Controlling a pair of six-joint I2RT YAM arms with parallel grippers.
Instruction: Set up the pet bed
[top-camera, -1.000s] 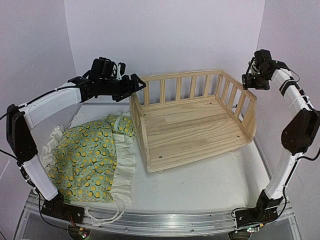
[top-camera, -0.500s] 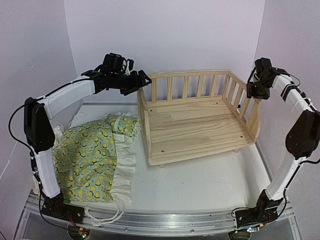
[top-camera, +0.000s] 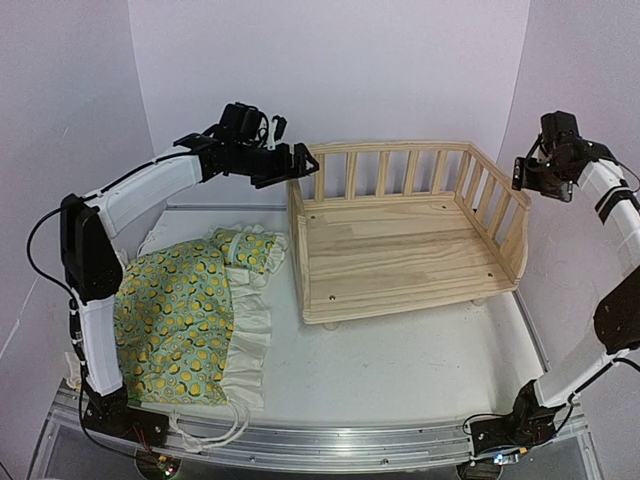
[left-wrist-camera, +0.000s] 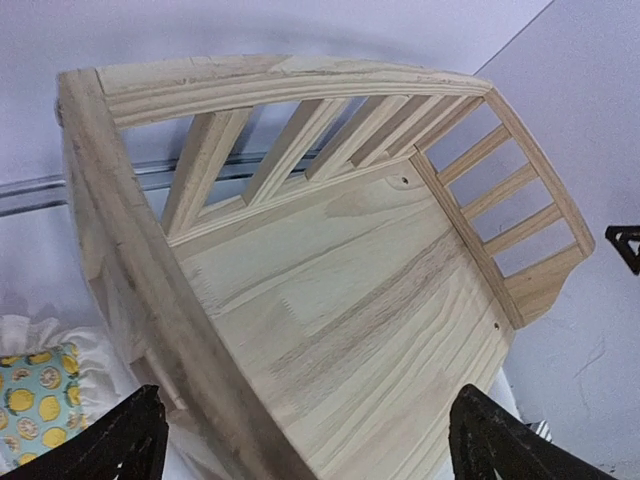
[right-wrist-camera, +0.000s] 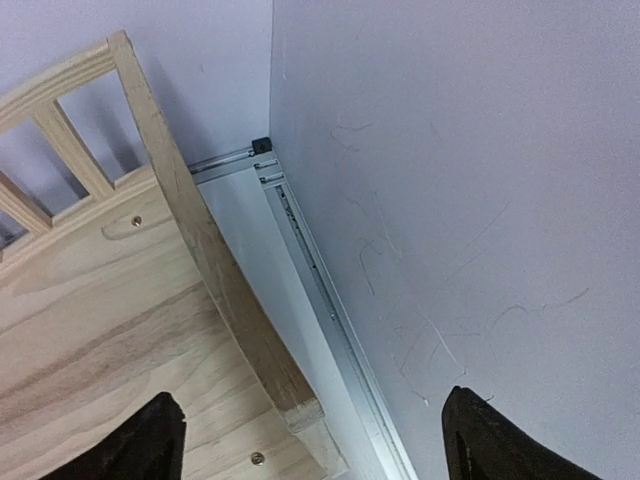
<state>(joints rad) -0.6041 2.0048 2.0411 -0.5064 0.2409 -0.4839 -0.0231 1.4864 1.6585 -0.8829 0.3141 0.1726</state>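
Green-yellow cushion (top-camera: 180, 315) lying on the left of the table (top-camera: 400, 370), pine pet bed (top-camera: 400, 255) standing centre-right, both grippers holding nothing.
Cushion is lying flat, small pillow (top-camera: 250, 250) at its far end just beside the frame's left side. Left gripper (top-camera: 295, 165) is hovering over the frame's left rear corner, fingers spread wide. Right gripper (top-camera: 530, 180) is hanging above the right end rail, fingers wide apart.

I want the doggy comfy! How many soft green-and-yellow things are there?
2. The big cushion lies on the table, left of the wooden frame; the small pillow is at its far end, beside the frame.
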